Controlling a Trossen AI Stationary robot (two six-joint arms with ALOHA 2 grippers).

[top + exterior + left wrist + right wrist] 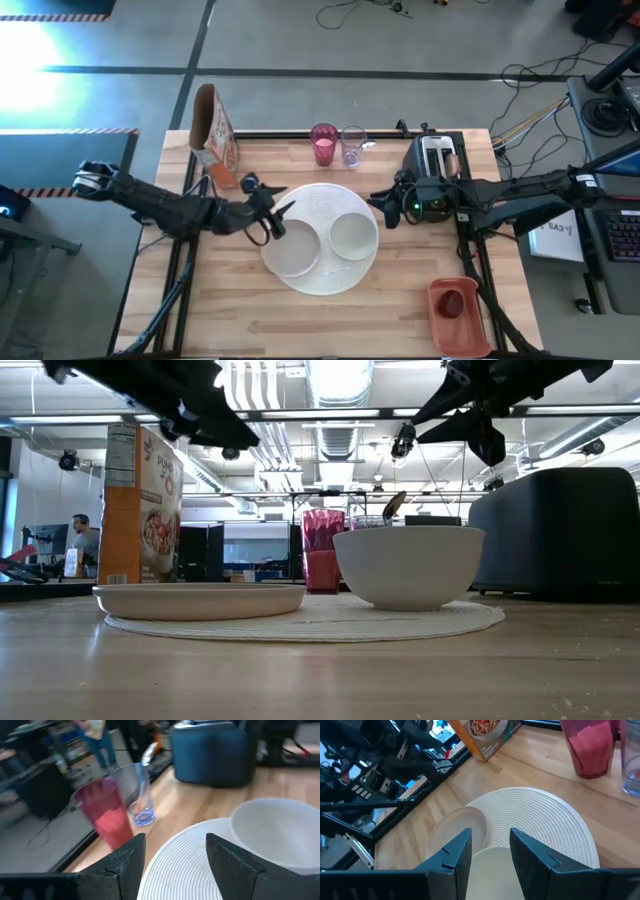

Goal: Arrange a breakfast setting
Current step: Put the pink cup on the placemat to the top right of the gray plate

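White bowl (353,235) and small white plate (293,251) already sit on the large round placemat (318,205) mid-counter, so with our left gripper (279,214) and right gripper (383,208) hovering open and empty, we judge fetching the pink cup (323,144) comes next.

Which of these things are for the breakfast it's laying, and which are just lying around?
For the breakfast:
large round white placemat
small white plate
white bowl
pink cup
clear glass holding a spoon
cereal box
toaster

Just lying about:
red tray
cables on the floor
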